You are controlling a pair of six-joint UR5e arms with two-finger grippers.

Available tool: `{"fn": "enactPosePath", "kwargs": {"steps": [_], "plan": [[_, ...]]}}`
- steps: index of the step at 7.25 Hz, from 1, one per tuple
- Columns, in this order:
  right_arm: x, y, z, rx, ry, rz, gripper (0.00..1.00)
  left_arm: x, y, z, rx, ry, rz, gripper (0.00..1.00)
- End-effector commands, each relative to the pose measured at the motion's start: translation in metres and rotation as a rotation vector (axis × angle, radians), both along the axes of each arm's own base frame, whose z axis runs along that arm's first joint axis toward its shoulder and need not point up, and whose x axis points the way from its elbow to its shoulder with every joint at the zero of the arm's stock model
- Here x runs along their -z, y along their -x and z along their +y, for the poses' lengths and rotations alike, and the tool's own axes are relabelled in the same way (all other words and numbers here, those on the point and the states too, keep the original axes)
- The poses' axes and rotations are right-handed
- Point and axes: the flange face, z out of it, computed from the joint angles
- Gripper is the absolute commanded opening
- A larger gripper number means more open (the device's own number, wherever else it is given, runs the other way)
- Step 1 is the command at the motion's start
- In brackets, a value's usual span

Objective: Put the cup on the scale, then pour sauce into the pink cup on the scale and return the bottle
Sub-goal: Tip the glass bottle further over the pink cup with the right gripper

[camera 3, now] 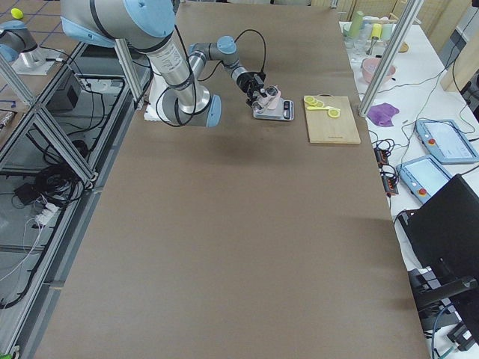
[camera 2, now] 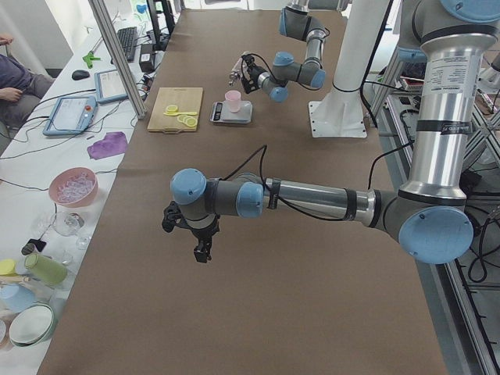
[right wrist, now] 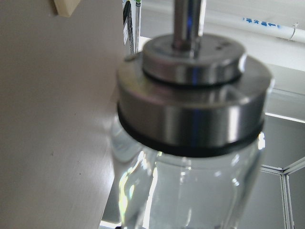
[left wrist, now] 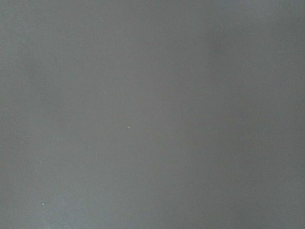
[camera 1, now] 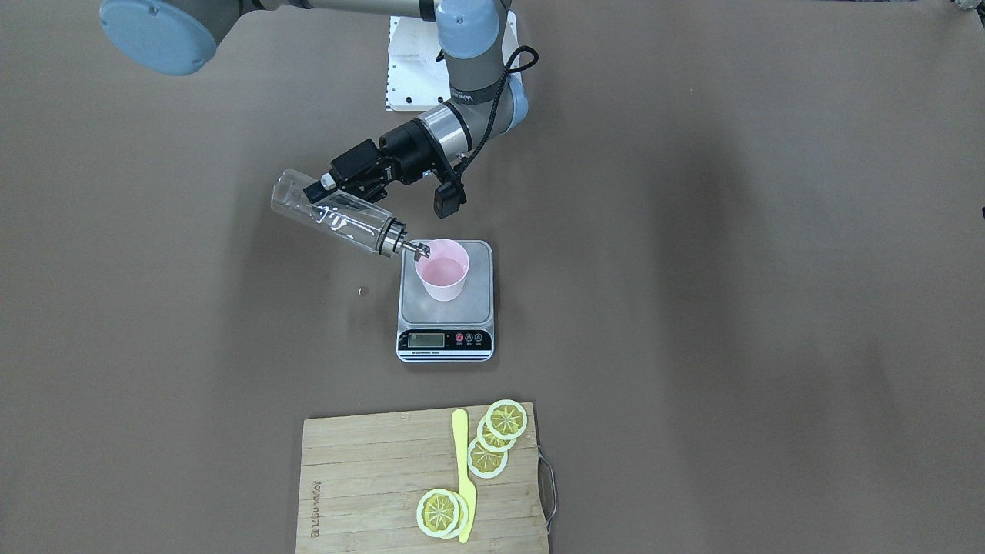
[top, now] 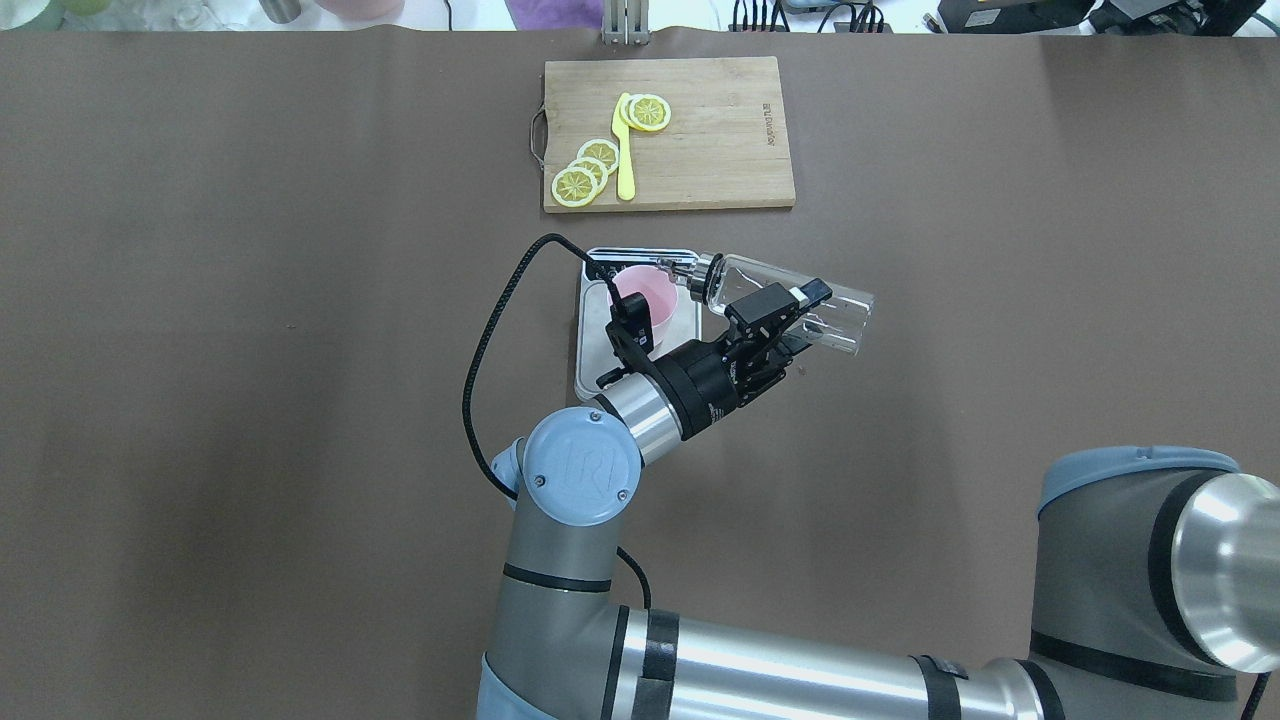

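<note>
I hold the tilted bottle (camera 1: 355, 224) clamped in my right pincer (camera 1: 332, 194), its spout (camera 1: 416, 248) at the rim of the pink cup (camera 1: 442, 271) on the scale (camera 1: 478, 305); tip too far or drift sideways, and sauce may miss or the spout nudge the cup over.

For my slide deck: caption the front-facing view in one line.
Right gripper tilts a clear glass bottle, its spout at the rim of the pink cup standing on the scale.

even overhead light, soft shadows, blurred right-wrist close-up
</note>
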Motion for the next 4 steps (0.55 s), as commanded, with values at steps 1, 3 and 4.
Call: {"fn": "enactPosePath", "kwargs": {"steps": [1,3,4], "plan": [[-0.0033,0.0012,0.004,-0.005,0.008,0.026,0.0,-0.0006,0.0,0.0001,0.0,0.002,0.0,0.99],[-0.0009,0.0044,0.0033,-0.007,0.012,0.039,0.0,0.0003,0.0,0.0,0.0,-0.001,0.0,0.99],[0.003,0.0041,0.0033,-0.007,0.018,0.061,0.0,-0.0004,0.0,0.0,0.0,0.001,0.0,0.99]]}}
